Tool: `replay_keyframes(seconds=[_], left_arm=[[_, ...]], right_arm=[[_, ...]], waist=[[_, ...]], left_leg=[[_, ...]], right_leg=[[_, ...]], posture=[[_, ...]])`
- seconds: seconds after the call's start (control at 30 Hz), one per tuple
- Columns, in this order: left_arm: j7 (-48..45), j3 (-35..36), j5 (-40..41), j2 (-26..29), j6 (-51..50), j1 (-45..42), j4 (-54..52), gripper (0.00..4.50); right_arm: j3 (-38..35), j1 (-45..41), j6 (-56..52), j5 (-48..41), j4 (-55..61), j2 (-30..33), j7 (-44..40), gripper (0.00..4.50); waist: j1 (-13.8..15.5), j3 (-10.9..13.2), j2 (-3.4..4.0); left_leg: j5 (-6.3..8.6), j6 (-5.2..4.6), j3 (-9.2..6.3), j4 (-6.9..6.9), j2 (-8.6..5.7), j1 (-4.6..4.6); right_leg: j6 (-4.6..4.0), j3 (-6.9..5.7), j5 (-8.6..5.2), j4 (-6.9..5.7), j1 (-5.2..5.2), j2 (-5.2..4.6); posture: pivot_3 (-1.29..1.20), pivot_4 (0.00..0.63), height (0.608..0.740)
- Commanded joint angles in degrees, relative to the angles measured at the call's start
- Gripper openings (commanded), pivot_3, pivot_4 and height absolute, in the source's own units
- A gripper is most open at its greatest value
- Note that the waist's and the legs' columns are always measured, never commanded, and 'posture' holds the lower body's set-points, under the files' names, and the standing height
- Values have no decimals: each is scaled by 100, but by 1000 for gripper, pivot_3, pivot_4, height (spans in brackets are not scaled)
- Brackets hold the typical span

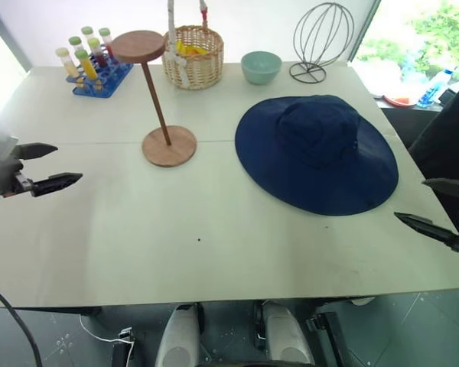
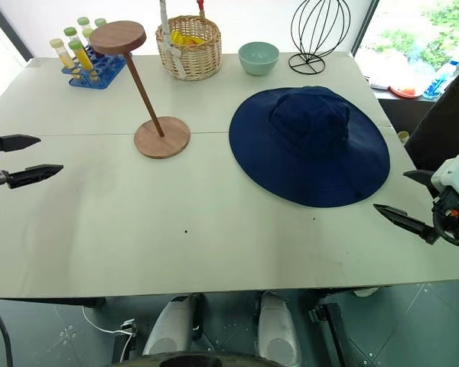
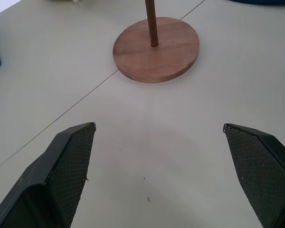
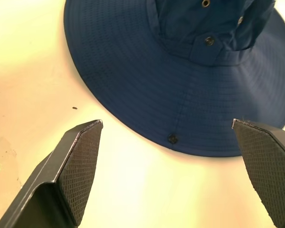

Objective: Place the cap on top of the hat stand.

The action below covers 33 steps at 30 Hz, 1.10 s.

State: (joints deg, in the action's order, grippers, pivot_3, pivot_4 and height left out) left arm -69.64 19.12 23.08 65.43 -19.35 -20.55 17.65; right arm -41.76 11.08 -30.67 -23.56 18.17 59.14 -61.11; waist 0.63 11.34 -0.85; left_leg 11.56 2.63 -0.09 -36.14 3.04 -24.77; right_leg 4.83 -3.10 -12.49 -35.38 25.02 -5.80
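The navy blue cap (image 1: 317,153) lies flat on the white table (image 1: 214,245), right of centre, crown up. The brown wooden hat stand (image 1: 157,95) rises left of it, its round base (image 3: 156,49) on the table and its disc top bare. My left gripper (image 1: 57,164) hovers open over the table's left edge, pointing toward the stand's base. Over the table's right edge my right gripper (image 1: 424,205) is open, aimed at the cap's brim (image 4: 180,114) and apart from it. Nothing sits between either pair of fingers.
Along the table's back stand a blue rack of test tubes (image 1: 92,65), a wicker basket (image 1: 193,57), a pale green bowl (image 1: 261,66) and a dark wire globe stand (image 1: 321,42). A dark chair back (image 1: 447,138) stands off the right edge.
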Motion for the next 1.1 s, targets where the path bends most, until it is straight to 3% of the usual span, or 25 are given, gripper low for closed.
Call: replay_keyframes(seconds=[0.03,0.73,0.97,1.1], left_arm=[[-96,7,-47,25,218,-117,48,4500],[-194,-35,156,26,-302,-491,21,4500],[-601,-167,491,135,-844,-727,-449,4500],[-1047,-355,1150,130,-1729,-1102,-1133,4500]], right_arm=[[-303,2,-49,-103,213,-49,81,4455],[64,-499,-44,21,209,146,335,4455],[219,-612,95,140,361,209,378,4455],[543,-923,84,227,661,352,573,4455]], waist=[[4,0,0],[6,0,0],[6,0,-1],[6,0,-2]], left_leg=[[0,0,0,0,0,4],[0,0,-1,1,1,29],[0,0,-1,-1,1,30],[0,0,-3,-7,0,31]], right_leg=[[0,0,0,0,-4,0],[-1,0,0,0,-29,0],[0,0,0,0,-32,0],[0,0,0,-2,-35,0]], posture=[[0,150,735],[0,150,735],[0,150,735],[0,150,735]])
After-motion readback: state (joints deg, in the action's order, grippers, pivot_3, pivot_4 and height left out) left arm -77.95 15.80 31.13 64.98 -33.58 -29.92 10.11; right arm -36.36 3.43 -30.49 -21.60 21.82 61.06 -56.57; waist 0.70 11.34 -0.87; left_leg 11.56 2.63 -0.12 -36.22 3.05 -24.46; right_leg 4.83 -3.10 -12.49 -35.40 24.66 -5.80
